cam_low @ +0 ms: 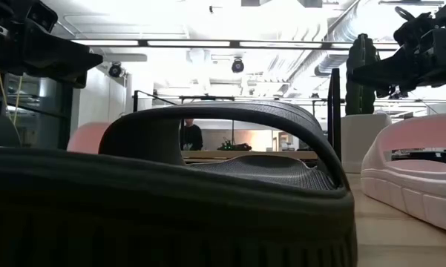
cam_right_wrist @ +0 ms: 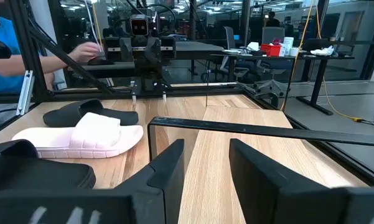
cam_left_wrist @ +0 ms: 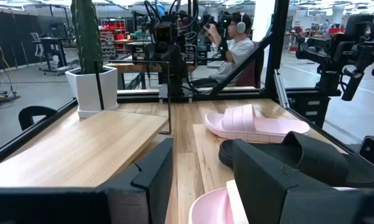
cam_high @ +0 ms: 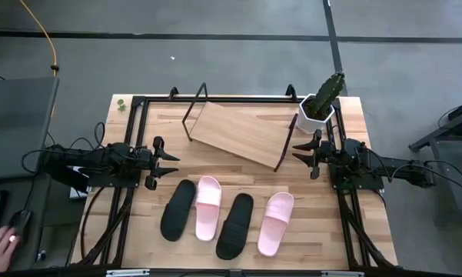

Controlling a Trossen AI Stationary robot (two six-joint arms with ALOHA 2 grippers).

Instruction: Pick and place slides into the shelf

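We see four slides in a row near the tabletop's point(cam_high: 369, 223) front edge: black point(cam_high: 177, 210), pink point(cam_high: 208, 207), black point(cam_high: 235, 225), pink point(cam_high: 276, 223). None touches a claw. The left claw point(cam_high: 171, 158) hangs by the left edge, the right claw point(cam_high: 299, 146) by the right edge; each has its fingers apart, holding nothing. The empty shelf point(cam_high: 238, 132) slants between them, near the far edge.

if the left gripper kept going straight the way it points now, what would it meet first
Probably the right gripper: the left gripper points across the table toward the right arm, and the slanted board lies off to the left of its line. Depth is unclear.
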